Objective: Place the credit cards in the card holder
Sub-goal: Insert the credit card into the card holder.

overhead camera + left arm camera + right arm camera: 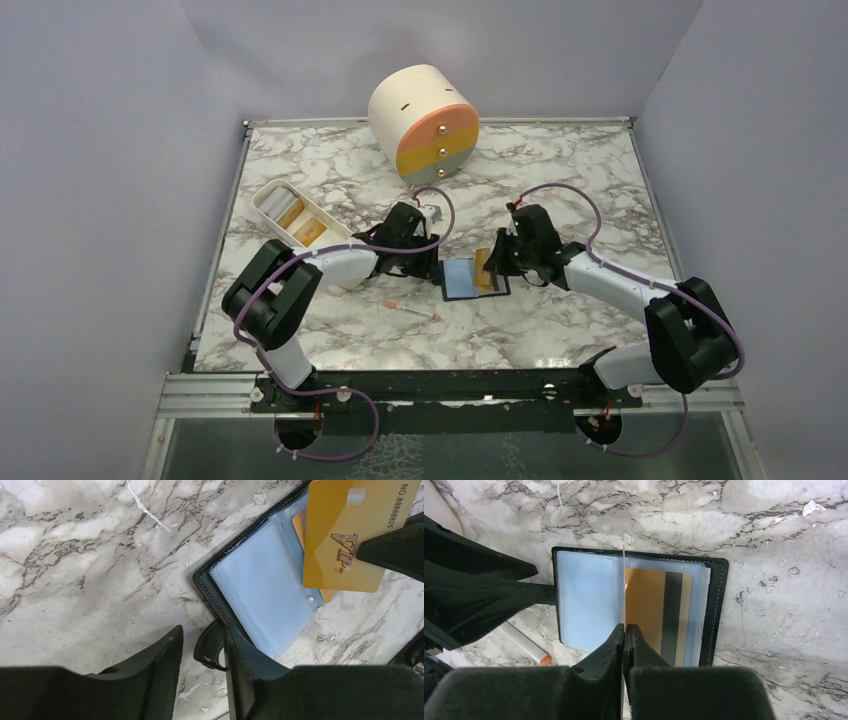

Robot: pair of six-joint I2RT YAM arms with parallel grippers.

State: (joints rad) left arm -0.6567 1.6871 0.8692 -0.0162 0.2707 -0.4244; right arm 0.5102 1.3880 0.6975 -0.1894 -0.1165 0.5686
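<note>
The black card holder (pixel 462 281) lies open on the marble, showing pale blue clear sleeves (pixel 589 600). My right gripper (pixel 624 627) is shut on an orange-yellow credit card (pixel 345 535), holding it on edge over the holder's middle fold; it is printed "VIP". In the top view the right gripper (pixel 492 262) is at the holder's right half. A second orange card with a dark stripe (pixel 659 610) lies in the right-hand sleeve. My left gripper (pixel 202 632) is open at the holder's left edge, with the holder's strap (pixel 210 647) between its fingers. No separate blue card shows.
A thin white stick with an orange-pink tip (pixel 412 311) lies in front of the holder. An oblong white tray (pixel 270 197) with items stands at the left. A round cream drawer box (pixel 425 122) stands at the back.
</note>
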